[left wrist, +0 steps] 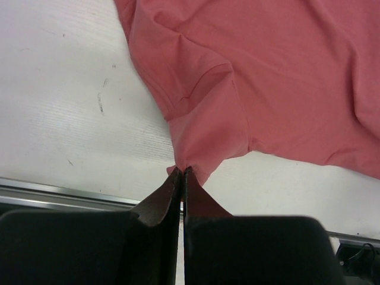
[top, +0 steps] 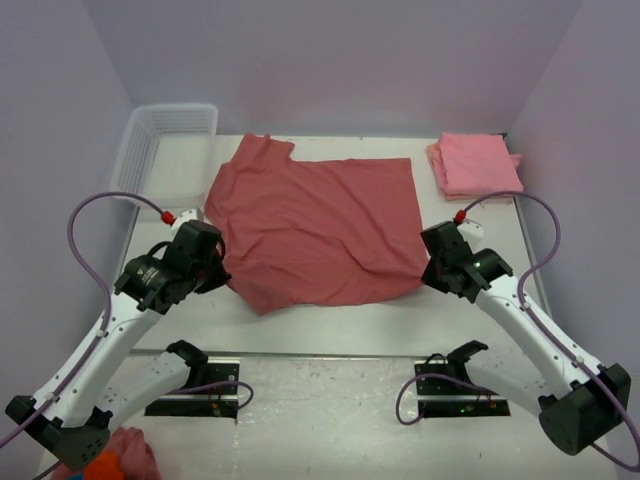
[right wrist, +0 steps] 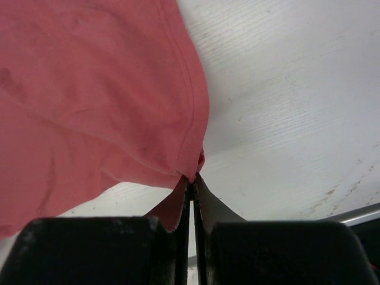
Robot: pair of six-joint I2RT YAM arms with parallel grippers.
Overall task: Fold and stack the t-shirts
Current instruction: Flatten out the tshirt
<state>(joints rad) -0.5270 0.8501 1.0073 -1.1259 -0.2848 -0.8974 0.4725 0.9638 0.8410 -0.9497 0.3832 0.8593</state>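
A dusty rose-red t-shirt point(top: 315, 225) lies spread over the middle of the white table. My left gripper point(top: 222, 268) is shut on its near left sleeve point(left wrist: 205, 127), the cloth pinched at the fingertips point(left wrist: 176, 178). My right gripper point(top: 428, 268) is shut on the shirt's near right corner point(right wrist: 191, 155). The shirt also fills the left of the right wrist view point(right wrist: 89, 101). A folded salmon pink t-shirt point(top: 474, 163) lies at the far right of the table.
A white mesh basket point(top: 165, 150) stands at the far left. A small pink cloth lump with an orange patch point(top: 115, 458) lies at the bottom left by the left arm's base. The table's metal front edge point(left wrist: 53, 191) runs just below the left gripper.
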